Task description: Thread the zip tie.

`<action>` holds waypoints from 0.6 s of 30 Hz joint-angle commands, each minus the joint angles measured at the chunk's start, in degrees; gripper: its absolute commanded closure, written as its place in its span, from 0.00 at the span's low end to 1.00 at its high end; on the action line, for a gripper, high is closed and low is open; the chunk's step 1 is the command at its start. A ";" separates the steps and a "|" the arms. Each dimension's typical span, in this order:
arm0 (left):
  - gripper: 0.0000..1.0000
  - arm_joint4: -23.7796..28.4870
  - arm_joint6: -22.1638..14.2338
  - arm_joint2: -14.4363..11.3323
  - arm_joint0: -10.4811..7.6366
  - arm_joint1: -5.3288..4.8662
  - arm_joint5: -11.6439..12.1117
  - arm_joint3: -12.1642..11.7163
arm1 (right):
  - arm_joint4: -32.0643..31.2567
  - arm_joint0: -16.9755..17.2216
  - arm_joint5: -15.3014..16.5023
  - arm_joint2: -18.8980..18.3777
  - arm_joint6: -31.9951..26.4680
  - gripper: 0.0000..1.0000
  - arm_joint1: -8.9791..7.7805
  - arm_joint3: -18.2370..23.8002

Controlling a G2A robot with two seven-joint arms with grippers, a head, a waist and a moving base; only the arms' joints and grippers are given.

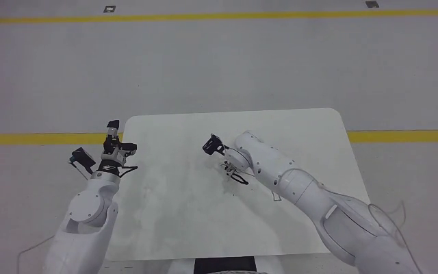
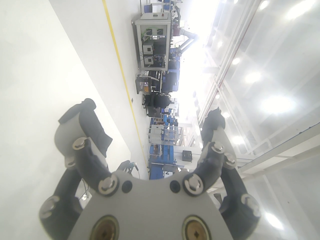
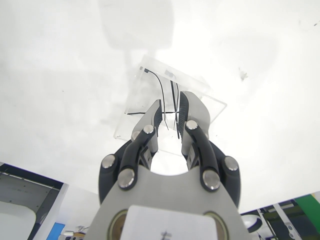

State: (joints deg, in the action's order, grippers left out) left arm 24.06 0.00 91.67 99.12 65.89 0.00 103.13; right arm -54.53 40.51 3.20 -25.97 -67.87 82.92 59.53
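Observation:
Several thin black zip ties (image 3: pixel 162 89) lie on a clear plastic plate (image 3: pixel 195 81) on the white table (image 1: pixel 301 137). My right gripper (image 3: pixel 170 111) hangs just above them near the table's middle. It is open by a narrow gap, and the strands run between the fingers (image 3: pixel 183 106) without being pinched. From the top, the right gripper (image 1: pixel 230 168) sits over the black ties (image 1: pixel 239 179). My left gripper (image 2: pixel 151 111) is wide open and holds nothing. It is at the table's left edge (image 1: pixel 115 140), pointing away from the ties.
The table's rounded left edge (image 2: pixel 75 58) runs beside the left gripper. A yellow floor line (image 1: pixel 383 135) passes behind the table. Bare tabletop lies between the two arms and toward the far edge.

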 commanded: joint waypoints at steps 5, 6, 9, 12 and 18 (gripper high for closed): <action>0.00 0.00 0.00 0.00 0.00 0.00 0.00 0.00 | 0.21 -0.34 -0.39 0.07 -0.23 0.84 1.18 -2.36; 0.00 0.00 0.00 0.00 0.00 0.00 0.00 0.00 | 0.18 -0.39 -0.46 0.08 -0.27 0.84 1.35 -2.71; 0.00 0.00 0.00 0.00 0.00 0.00 0.00 0.00 | 0.10 -0.51 -0.74 0.17 -0.35 0.82 1.94 -3.81; 0.00 0.00 0.00 0.00 0.00 0.00 0.00 0.00 | 0.14 -0.62 -0.96 0.21 -0.38 0.84 2.52 -4.98; 0.00 0.00 0.00 0.00 0.00 0.00 0.00 0.00 | 0.32 -0.86 -1.07 0.33 -0.53 0.86 3.67 -7.51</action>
State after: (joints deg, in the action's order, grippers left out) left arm 24.06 0.00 91.67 99.12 65.89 0.00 103.13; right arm -54.28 39.67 2.11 -25.64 -68.36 86.45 52.41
